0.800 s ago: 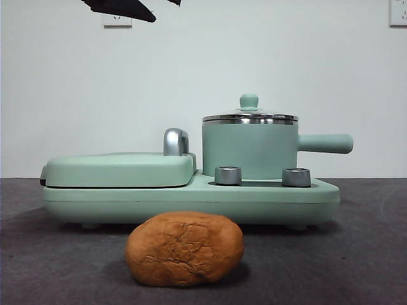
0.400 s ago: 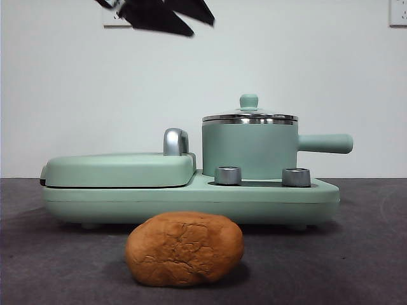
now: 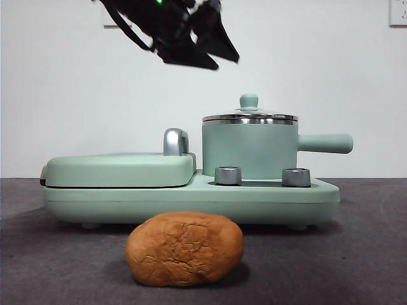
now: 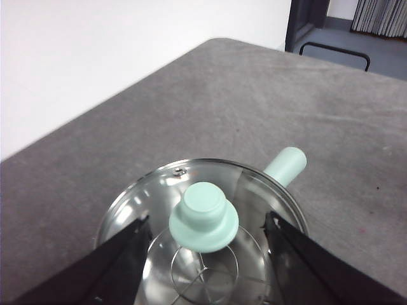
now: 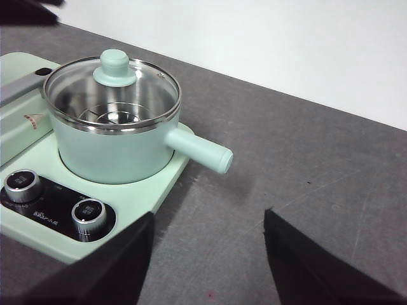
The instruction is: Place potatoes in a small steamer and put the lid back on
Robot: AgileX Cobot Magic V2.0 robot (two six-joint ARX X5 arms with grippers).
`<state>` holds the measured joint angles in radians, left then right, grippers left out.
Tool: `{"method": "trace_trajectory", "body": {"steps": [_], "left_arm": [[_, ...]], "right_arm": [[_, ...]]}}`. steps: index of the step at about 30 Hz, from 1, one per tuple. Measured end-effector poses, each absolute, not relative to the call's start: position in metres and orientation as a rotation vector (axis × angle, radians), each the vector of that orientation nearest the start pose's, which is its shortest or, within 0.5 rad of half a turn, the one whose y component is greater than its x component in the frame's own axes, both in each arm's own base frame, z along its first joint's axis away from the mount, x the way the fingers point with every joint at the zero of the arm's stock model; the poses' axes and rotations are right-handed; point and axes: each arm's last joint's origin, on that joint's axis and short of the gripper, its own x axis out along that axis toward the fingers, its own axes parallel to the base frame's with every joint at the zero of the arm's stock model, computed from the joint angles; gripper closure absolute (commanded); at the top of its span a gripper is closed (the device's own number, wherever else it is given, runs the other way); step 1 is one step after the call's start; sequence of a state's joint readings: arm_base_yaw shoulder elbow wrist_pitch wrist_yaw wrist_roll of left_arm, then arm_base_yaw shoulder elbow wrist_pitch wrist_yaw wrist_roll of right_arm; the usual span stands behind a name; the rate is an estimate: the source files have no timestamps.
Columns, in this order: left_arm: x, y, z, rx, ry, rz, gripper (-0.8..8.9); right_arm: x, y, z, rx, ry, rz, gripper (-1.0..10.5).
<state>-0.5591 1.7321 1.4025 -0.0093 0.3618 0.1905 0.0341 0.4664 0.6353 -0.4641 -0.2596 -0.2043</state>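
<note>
Basically the left gripper (image 4: 203,254) hung above the lid (image 4: 191,190), jaws spread wide either side of the knob (image 4: 203,216), holding nothing, likely lining up to lift it. Lid sat on the steamer (image 3: 249,149); potato (image 3: 184,248) lay on the desk (image 3: 356,254) before the steamer. Right gripper (image 5: 206,254) waited open, empty.

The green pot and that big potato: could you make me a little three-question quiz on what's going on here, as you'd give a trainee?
1. True or false: the lid is already off the small steamer.
2. Where does the potato lie?
A. inside the steamer
B. on the table in front of the cooker base
C. between gripper jaws
3. Fill in: the left gripper hangs with open jaws either side of the lid's ____.

Key
1. False: the lid sits on the steamer.
2. B
3. knob; the right gripper, also open, waits off to the side, holding nothing.
</note>
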Motion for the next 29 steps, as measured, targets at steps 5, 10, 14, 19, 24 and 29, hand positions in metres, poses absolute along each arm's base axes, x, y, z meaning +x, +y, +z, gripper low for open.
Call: {"method": "trace_trajectory", "body": {"steps": [5,10,14,19,24,29], "left_arm": [[0.350,-0.238,0.299,0.214,0.281,-0.958,5.03],[0.359,-0.249,0.297,0.214,0.271,-0.967,4.97],[0.365,-0.253,0.289,0.206,0.270,-0.966,4.99],[0.368,-0.255,0.282,0.195,0.284,-0.964,5.01],[0.369,-0.256,0.280,0.194,0.285,-0.964,5.01],[0.370,-0.257,0.277,0.194,0.292,-0.964,5.02]], "right_arm": [[0.107,0.012,0.295,-0.170,0.262,0.332,6.7],[0.107,0.013,0.295,-0.171,0.262,0.339,6.7],[0.107,0.013,0.295,-0.171,0.262,0.339,6.7],[0.107,0.013,0.295,-0.171,0.262,0.339,6.7],[0.107,0.013,0.295,-0.171,0.262,0.340,6.7],[0.107,0.013,0.295,-0.170,0.262,0.340,6.7]]}}
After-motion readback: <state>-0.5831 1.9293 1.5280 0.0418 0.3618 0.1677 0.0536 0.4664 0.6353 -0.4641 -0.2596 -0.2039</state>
